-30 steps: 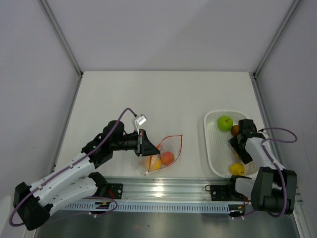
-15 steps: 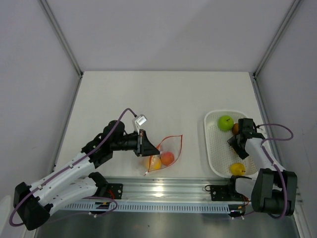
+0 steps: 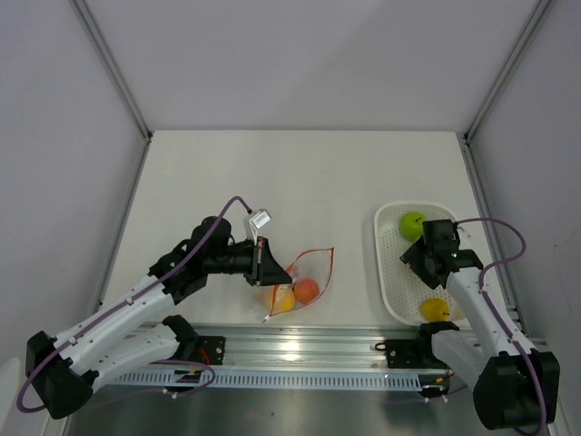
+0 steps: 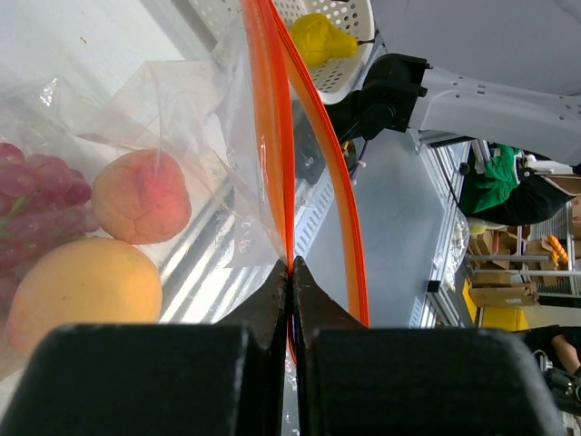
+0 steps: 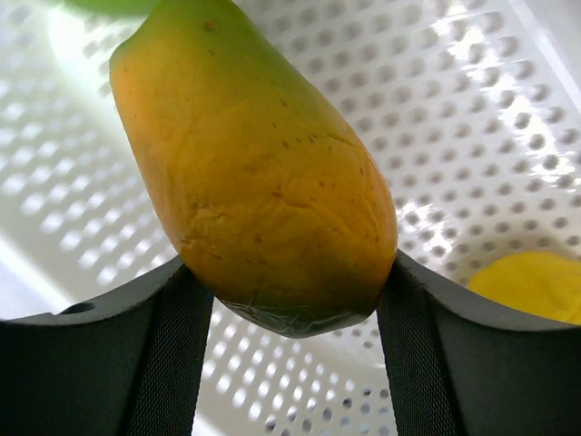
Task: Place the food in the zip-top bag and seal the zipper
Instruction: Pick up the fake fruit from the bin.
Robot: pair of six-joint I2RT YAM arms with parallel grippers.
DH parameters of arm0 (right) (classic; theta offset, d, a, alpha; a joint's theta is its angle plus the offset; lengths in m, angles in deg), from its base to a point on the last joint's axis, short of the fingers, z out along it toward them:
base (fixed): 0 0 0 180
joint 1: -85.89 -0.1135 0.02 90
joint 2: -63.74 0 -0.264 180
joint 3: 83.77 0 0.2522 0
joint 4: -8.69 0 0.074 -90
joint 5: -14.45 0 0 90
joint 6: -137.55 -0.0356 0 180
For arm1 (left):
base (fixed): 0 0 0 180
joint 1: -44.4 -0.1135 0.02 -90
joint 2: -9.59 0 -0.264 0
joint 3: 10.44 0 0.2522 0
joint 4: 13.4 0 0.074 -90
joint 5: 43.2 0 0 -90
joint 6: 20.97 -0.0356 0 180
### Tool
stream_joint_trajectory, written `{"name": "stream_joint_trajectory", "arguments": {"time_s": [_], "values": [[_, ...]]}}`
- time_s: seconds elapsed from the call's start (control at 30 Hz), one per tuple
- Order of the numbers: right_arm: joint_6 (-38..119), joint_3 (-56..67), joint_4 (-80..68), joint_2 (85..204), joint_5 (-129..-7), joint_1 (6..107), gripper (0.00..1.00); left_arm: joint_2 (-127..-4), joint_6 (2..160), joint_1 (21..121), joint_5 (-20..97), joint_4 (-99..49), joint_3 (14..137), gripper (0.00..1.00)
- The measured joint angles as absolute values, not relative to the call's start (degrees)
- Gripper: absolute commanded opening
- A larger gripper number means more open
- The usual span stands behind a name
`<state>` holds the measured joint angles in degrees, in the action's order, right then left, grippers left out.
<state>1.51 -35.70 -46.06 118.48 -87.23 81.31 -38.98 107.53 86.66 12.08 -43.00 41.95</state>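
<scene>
The zip-top bag (image 3: 309, 270) lies near the front edge, its mouth held up. My left gripper (image 3: 276, 269) is shut on one side of the orange-red zipper (image 4: 272, 136); the other side bows away, so the mouth gapes. Inside the bag sit a peach-coloured fruit (image 4: 141, 195), an orange one (image 4: 82, 291) and red grapes (image 4: 36, 182). My right gripper (image 5: 295, 313) is shut on an orange-yellow fruit (image 5: 263, 163) above the white tray (image 3: 390, 282). In the top view that fruit is hidden under the right gripper (image 3: 418, 254). A green fruit (image 3: 412, 223) and a yellow one (image 3: 436, 309) lie in the tray.
The perforated tray (image 5: 472, 100) stands at the right, close to the right wall frame. A metal rail (image 3: 290, 350) carrying the arm bases runs along the near edge. White tabletop stretches between bag and tray.
The right gripper closed on the orange-yellow fruit in the tray, and the arm swung a little left with it. The left gripper and bag stayed put.
</scene>
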Motion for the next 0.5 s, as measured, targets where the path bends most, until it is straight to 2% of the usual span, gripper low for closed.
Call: {"name": "stream_joint_trajectory", "arguments": {"time_s": [0.27, 0.5], "values": [[2.2, -30.1, -48.4, 115.8, -86.6, 66.4, 0.00, -39.9, 106.9, 86.5, 12.2, -45.9, 43.7, 0.01], [2.8, -25.9, -51.2, 115.8, -88.4, 55.2, 0.00, -41.5, 107.0, 86.3, 13.4, -47.4, 44.8, 0.01]]}}
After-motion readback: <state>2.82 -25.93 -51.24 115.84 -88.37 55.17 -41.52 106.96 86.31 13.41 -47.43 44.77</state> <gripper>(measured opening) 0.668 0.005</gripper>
